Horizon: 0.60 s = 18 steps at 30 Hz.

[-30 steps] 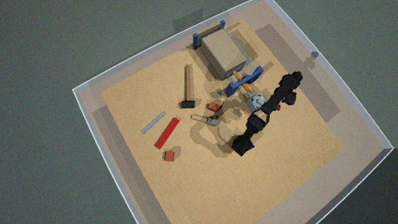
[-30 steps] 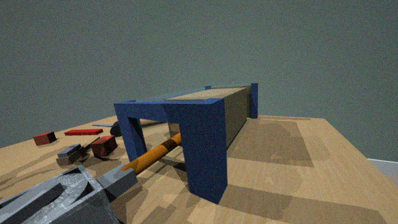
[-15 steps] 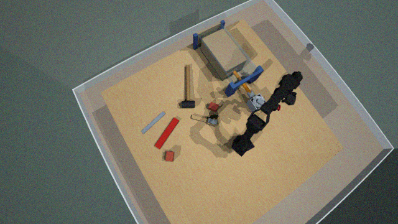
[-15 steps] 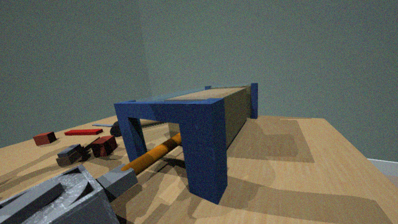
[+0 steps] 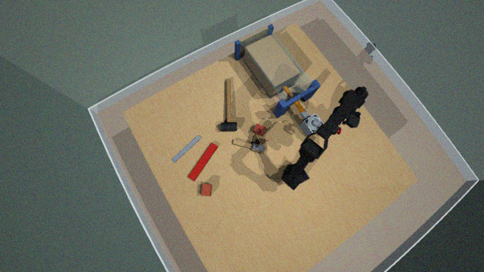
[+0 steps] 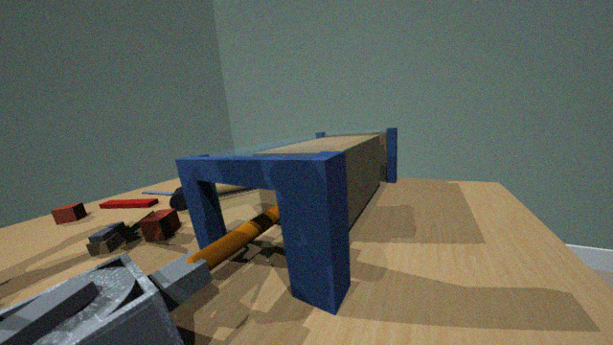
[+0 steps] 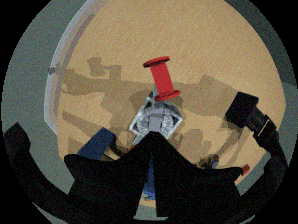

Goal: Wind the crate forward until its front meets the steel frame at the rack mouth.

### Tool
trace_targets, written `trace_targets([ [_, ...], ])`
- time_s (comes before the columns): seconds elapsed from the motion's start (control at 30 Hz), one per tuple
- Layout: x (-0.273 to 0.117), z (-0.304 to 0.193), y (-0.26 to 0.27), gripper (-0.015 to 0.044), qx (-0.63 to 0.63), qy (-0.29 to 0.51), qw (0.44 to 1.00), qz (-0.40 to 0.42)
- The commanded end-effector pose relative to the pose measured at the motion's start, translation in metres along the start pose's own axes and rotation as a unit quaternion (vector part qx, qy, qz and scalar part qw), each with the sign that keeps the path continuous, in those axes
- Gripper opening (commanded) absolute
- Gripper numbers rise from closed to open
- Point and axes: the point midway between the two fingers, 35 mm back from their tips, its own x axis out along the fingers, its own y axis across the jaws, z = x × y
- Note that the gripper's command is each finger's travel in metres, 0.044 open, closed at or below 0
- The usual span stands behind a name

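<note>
The tan crate (image 5: 272,60) (image 6: 330,144) sits flat in the clear-panelled cubby, with a gap between its front and the blue frame (image 5: 280,109) (image 6: 313,225) (image 7: 97,143) at the mouth. An orange strap (image 5: 299,106) (image 6: 239,238) runs under the frame to the grey winch (image 5: 307,128) (image 6: 148,318) (image 7: 173,120). The winch handle's red grip (image 5: 339,131) (image 7: 163,78) stands beside the winch, its grey arm reaching over the winch top. The key and hole are hidden. My gripper (image 7: 153,135) is shut and empty, above the winch and apart from the red grip.
A hammer (image 5: 228,100), a red bar (image 5: 203,162) (image 6: 128,203), a grey strip (image 5: 186,149), a small clamp-like tool (image 5: 258,147) (image 6: 106,237) and two red blocks (image 5: 206,190) (image 5: 259,129) lie on the bench. My arm (image 5: 311,149) reaches past the winch.
</note>
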Motion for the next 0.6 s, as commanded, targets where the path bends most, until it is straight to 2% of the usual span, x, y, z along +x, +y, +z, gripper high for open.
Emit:
trace_targets([
  [0.0, 0.000, 0.000, 0.000, 0.0000, 0.000, 0.000, 1.000, 0.000],
  [0.47, 0.000, 0.000, 0.000, 0.0000, 0.000, 0.000, 1.000, 0.000],
  [0.57, 0.006, 0.011, 0.001, 0.0079, -0.052, -0.038, 0.998, 0.011],
])
